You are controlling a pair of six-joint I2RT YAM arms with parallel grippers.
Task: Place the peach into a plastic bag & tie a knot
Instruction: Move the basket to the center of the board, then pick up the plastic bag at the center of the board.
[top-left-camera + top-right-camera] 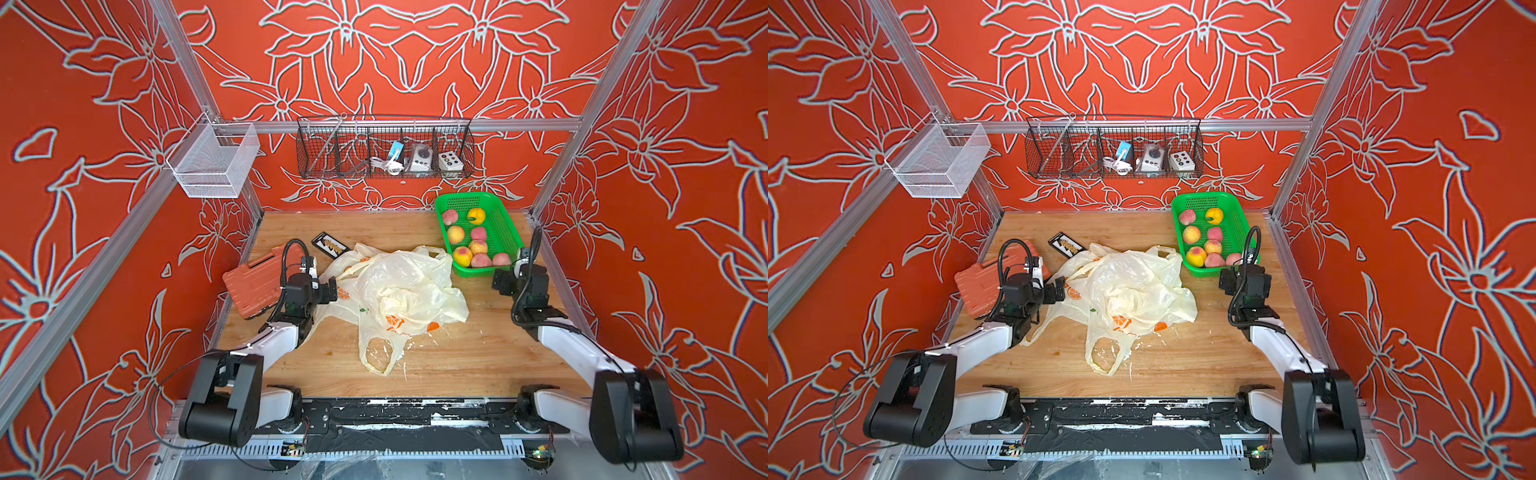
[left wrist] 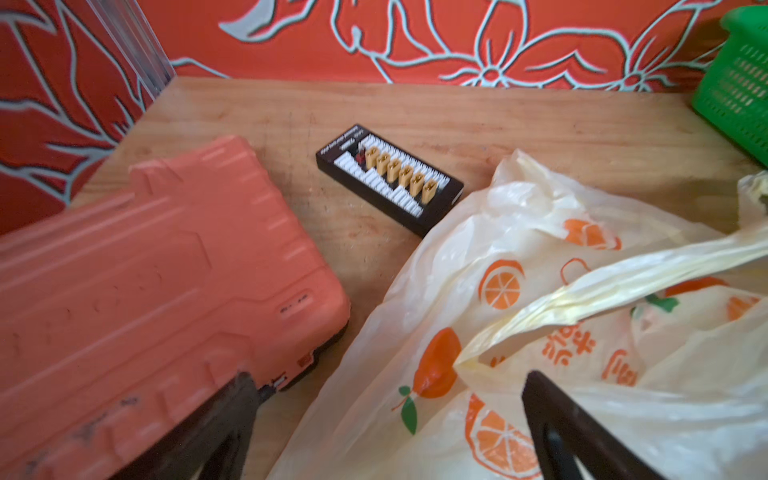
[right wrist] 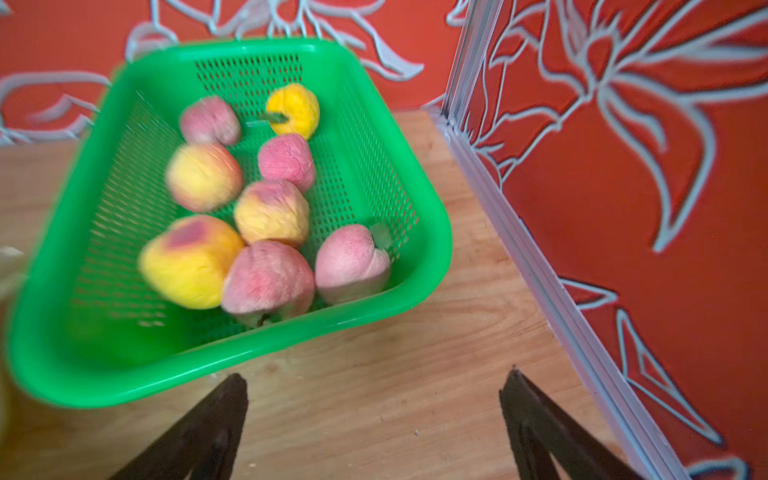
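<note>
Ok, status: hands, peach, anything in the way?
Left hand open, empty, at edge of bag pile. Right hand open, empty, facing green basket. Eight peaches in basket, none seen bagged, no knot seen. Orange case close beside left hand.

Peaches (image 1: 462, 255) lie in the green basket (image 1: 505, 224); the cream plastic bag (image 1: 399, 286) lies crumpled beside it.

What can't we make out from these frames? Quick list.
1) Inside of the plastic bags: crumpled folds hide it in both top views; contents unknown.
2) The peaches in the green basket: motion-blurred in the right wrist view.
3) Lettering on the black connector board: too small to read, left wrist view.
4) Fingers of the left gripper: cut off by the frame edge in the left wrist view; one blurs against the orange case.
</note>
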